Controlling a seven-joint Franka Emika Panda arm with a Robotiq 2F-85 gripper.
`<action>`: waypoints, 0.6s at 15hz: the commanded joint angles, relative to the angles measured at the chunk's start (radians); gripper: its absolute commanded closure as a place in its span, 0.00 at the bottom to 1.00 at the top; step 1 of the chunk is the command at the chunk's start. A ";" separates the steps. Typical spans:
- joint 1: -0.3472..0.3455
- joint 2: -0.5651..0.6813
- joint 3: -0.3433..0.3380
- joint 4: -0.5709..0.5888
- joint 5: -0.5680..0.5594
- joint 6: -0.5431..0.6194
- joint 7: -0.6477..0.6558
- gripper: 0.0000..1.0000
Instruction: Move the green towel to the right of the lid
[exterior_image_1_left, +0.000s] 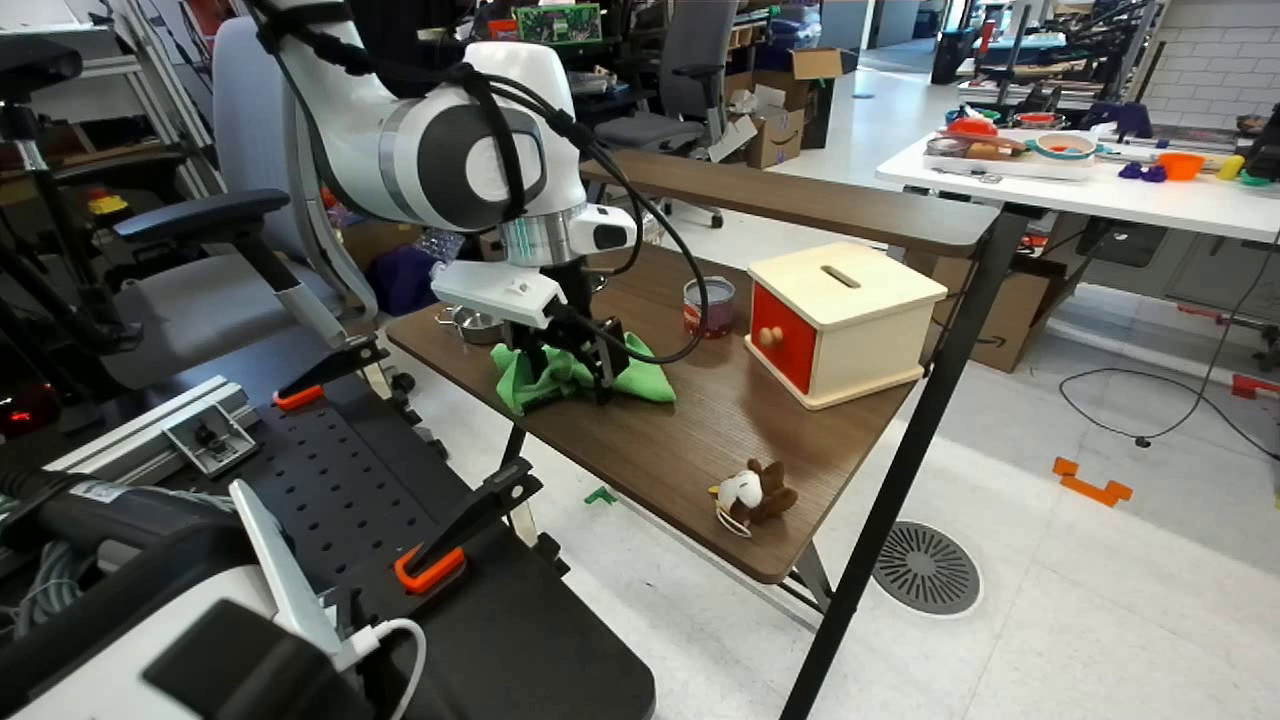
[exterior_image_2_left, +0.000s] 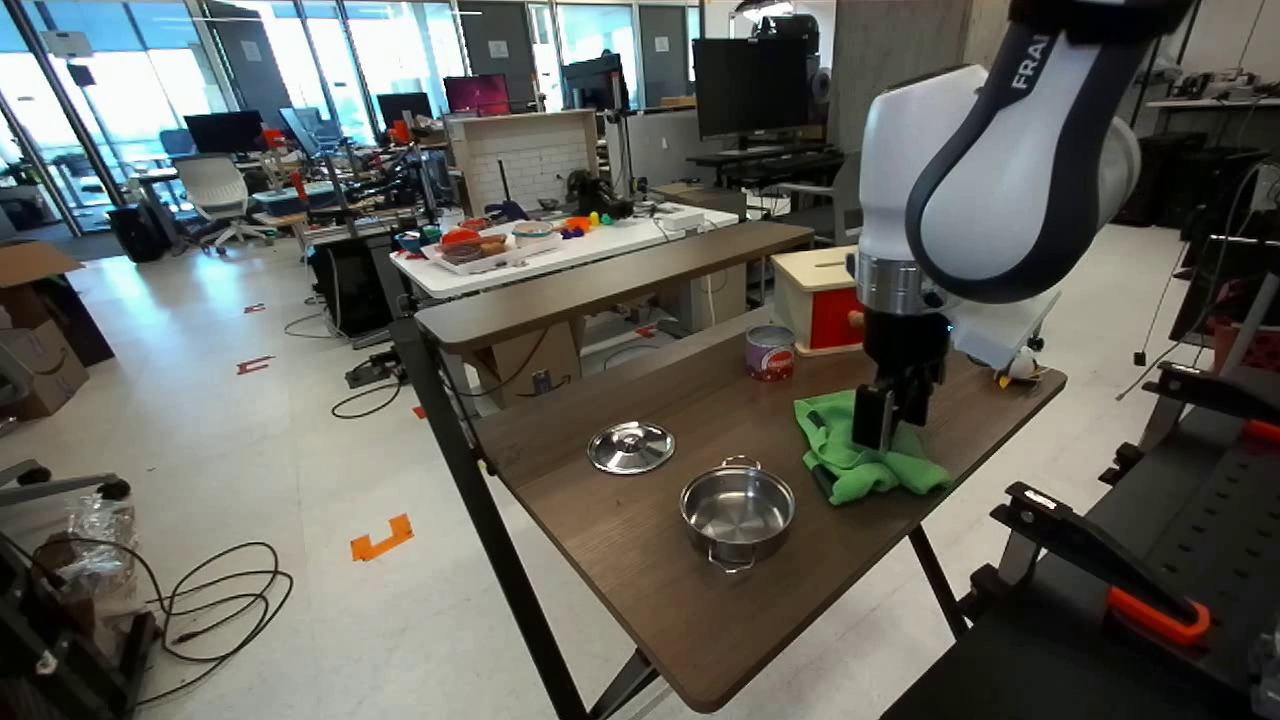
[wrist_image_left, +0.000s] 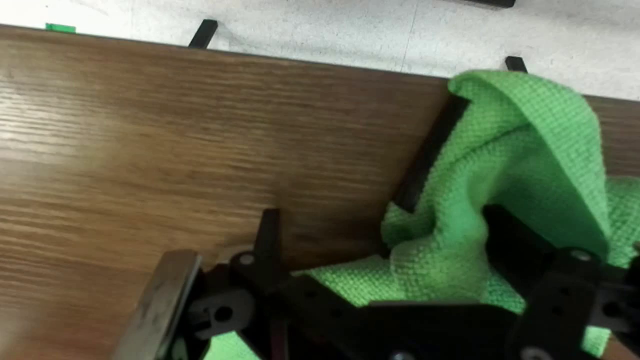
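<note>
The gripper (wrist_image_left: 384, 220) is spread wide, with a bunched fold of the green towel (wrist_image_left: 450, 250) standing between its fingers (wrist_image_left: 517, 242); nothing is clamped yet. One finger is nested against the cloth, while the other is seen against bare tabletop (wrist_image_left: 175, 150). For a firm grasp, that fold is best centred and squeezed slowly, without the surface being scraped. The towel is crumpled by the tabletop's edge, beside the two-handled steel pot (exterior_image_2_left: 737, 515). Past the pot, the steel lid (exterior_image_2_left: 632, 447) is laid flat. The cloth should probably be lifted high, lest a trailing corner be snagged on a pot handle.
</note>
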 joint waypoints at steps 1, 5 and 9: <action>0.049 0.068 -0.021 0.104 -0.029 -0.035 0.044 0.00; 0.078 0.126 -0.022 0.208 -0.025 -0.075 0.069 0.00; 0.089 0.164 -0.009 0.323 -0.014 -0.163 0.112 0.00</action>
